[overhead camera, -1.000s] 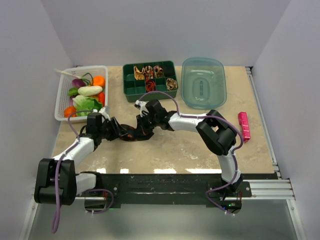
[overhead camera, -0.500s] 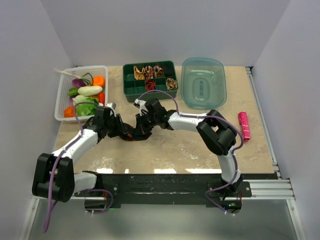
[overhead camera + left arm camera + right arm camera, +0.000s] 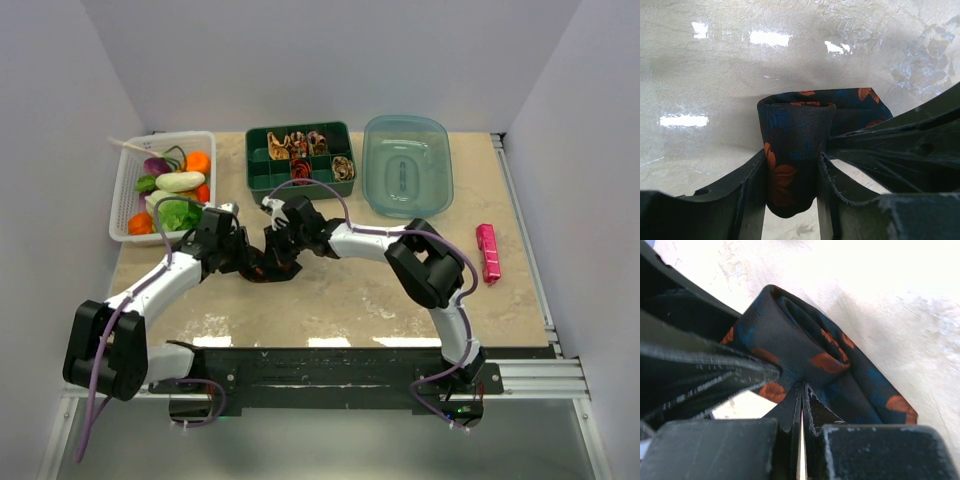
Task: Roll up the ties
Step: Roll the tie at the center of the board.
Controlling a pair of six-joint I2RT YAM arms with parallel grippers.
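Note:
A black tie with orange-red spots (image 3: 270, 268) lies partly rolled on the table between both arms. In the left wrist view the rolled end of this tie (image 3: 790, 165) stands between the fingers, and my left gripper (image 3: 790, 200) is shut on it. The left gripper (image 3: 240, 258) sits just left of the roll. My right gripper (image 3: 802, 395) is shut, its tips pressed against the tie (image 3: 805, 347) at the foot of the coil; the right gripper (image 3: 283, 250) meets the roll from the right. Other ties (image 3: 343, 166) sit coiled in a green divided box (image 3: 262, 178).
A white basket (image 3: 125, 190) with toy vegetables stands at the back left, close to the left arm. A clear teal tub (image 3: 407, 165) stands at the back right. A small pink bar (image 3: 487, 252) lies by the right edge.
My left gripper has turned in place at the roll. The right gripper and the tie have shifted slightly left.

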